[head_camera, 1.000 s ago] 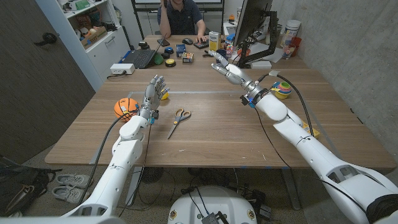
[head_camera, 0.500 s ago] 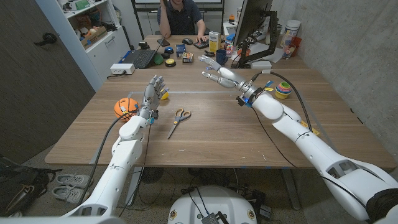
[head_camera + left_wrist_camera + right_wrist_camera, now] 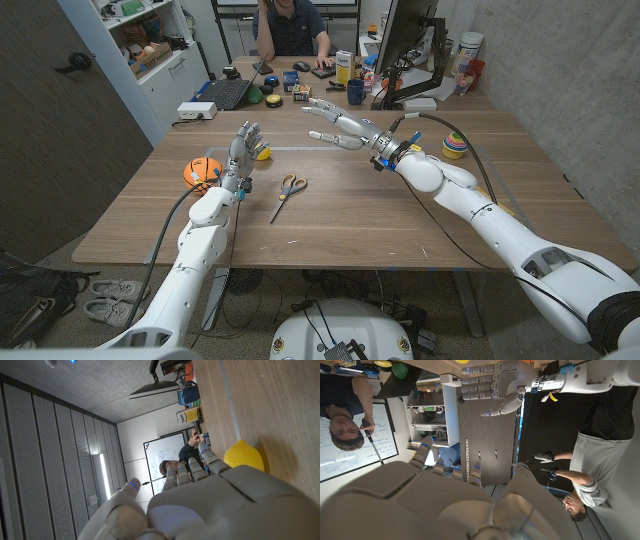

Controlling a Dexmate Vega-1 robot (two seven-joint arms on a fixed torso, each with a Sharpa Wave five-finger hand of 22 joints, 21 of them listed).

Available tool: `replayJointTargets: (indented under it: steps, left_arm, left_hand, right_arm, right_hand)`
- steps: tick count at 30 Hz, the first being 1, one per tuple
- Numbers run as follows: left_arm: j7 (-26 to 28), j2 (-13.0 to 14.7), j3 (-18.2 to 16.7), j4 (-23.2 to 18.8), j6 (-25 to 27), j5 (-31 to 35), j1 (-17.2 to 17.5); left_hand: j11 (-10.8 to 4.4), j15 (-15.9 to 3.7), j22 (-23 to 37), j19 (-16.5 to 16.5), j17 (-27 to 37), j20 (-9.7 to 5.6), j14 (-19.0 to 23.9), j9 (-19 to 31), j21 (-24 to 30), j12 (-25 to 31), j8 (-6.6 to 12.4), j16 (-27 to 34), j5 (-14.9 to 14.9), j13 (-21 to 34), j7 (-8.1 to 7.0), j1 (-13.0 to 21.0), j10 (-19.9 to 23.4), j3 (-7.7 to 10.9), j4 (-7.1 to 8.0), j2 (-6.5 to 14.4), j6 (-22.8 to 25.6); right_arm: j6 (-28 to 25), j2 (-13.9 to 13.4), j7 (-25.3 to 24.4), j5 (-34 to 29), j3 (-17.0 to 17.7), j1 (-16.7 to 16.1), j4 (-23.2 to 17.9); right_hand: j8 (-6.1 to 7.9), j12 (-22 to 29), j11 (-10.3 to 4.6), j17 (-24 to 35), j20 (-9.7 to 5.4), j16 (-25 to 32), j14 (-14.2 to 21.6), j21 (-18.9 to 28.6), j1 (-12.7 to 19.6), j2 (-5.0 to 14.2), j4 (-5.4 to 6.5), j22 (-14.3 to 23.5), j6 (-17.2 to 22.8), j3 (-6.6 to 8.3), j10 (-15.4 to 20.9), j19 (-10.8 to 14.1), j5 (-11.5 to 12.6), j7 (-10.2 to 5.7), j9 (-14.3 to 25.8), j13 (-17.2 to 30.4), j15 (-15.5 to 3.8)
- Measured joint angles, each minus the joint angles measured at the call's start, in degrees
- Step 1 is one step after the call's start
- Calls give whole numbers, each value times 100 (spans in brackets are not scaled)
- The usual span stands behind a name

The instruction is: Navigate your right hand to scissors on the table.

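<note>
The scissors (image 3: pixel 290 188) have orange-and-grey handles and lie closed on the wooden table (image 3: pixel 350 215), left of its middle, blades toward me. My right hand (image 3: pixel 335 124) hovers open above the table, fingers spread and reaching left, beyond and to the right of the scissors and well apart from them. In the right wrist view the palm of that right hand (image 3: pixel 445 505) shows, holding nothing. My left hand (image 3: pixel 243 150) stands upright and open to the left of the scissors; its palm (image 3: pixel 200 505) shows in the left wrist view.
An orange ball (image 3: pixel 200 172) and a yellow lemon (image 3: pixel 263 152) (image 3: pixel 243 455) lie by my left hand. Stacked coloured cups (image 3: pixel 455 145) sit at the right. A laptop (image 3: pixel 222 93), a monitor (image 3: pixel 405 40), small items and a seated person (image 3: pixel 290 25) are at the far edge.
My right hand has swung left from near the monitor toward the table's middle, closer to the scissors. The left hand and the scissors have not moved.
</note>
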Motion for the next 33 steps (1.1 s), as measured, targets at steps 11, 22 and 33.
replayJointTargets:
  steps: [11, 22, 33]
  left_arm:
    - [-61, 23, -42, 125, -36, -40, -63]
    - [-102, 40, -76, 253, -77, -56, -131]
    - [-129, 48, -87, 365, -113, -56, -192]
  left_hand:
    - [0, 12, 0, 31, 0, 30, -12, 0, -41, 0, 0, 0, 0, 0, 0, 0, 0, -34, -13, 0, 0]
    - [0, 12, 0, 55, 0, 6, -12, 0, -63, 0, 0, 0, 0, 0, 0, -23, 0, -48, 1, 23, 0]
    - [0, 12, 0, 53, 0, 8, -12, 0, -63, 0, 0, 0, 20, 0, 0, -23, 0, -88, -5, 23, 0]
  right_arm:
    - [-164, 5, -315, -623, -557, 349, 228]
    - [-284, 83, -578, -1103, -1111, 682, 556]
    - [-365, 189, -717, -1430, -1586, 985, 872]
  right_hand:
    - [-84, 0, 23, 1, -2, 0, 21, -101, 218, 27, -114, 0, -180, 13, -23, 102, 0, -45, 16, 0, 20]
    - [-84, 0, 22, 1, -21, 43, 19, -233, 596, 133, -337, 0, -124, 119, 22, 121, -3, -124, 15, 0, 82]
    - [-84, 0, 53, 2, -11, 44, 56, -378, 868, 199, -507, 0, -135, 175, 114, 172, -4, -135, 15, 0, 67]
